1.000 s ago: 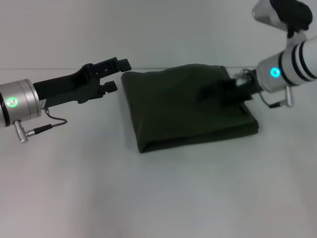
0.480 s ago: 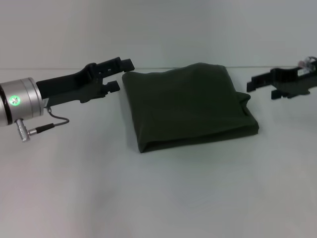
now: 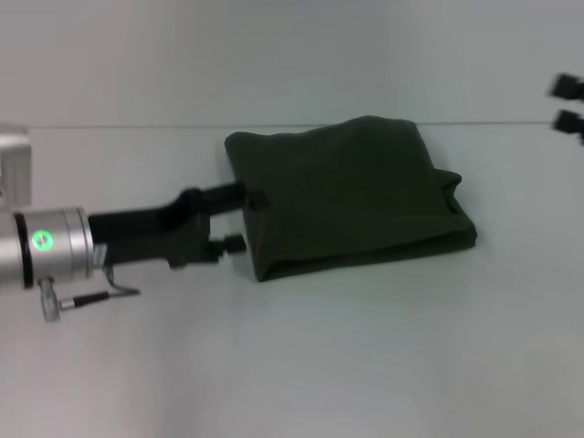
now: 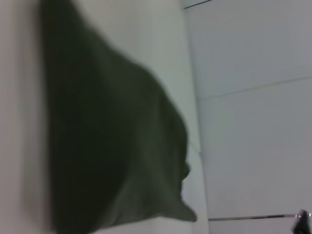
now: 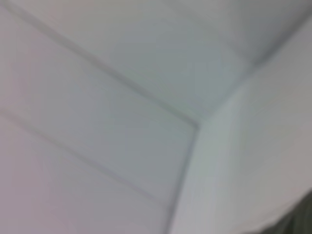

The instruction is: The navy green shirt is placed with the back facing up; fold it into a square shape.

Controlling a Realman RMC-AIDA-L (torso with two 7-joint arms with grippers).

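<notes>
The navy green shirt (image 3: 351,196) lies folded into a rough square on the white table, a little right of the middle in the head view. It also fills the left wrist view as a dark mass (image 4: 107,146). My left gripper (image 3: 246,219) is open at the shirt's left edge near its front corner, and its upper finger (image 3: 256,194) overlaps the cloth. Of my right gripper (image 3: 568,102) only the fingertips show, at the far right edge and well clear of the shirt; they stand apart with nothing between them.
The white table (image 3: 301,365) stretches in front of and beside the shirt. Its far edge (image 3: 137,127) meets a pale wall just behind the shirt. A dark corner (image 5: 300,219) shows in the right wrist view against pale surfaces.
My right gripper has pulled off the shirt and away to the right, almost out of view. My left gripper has come nearer, from the shirt's far left corner to its front left edge.
</notes>
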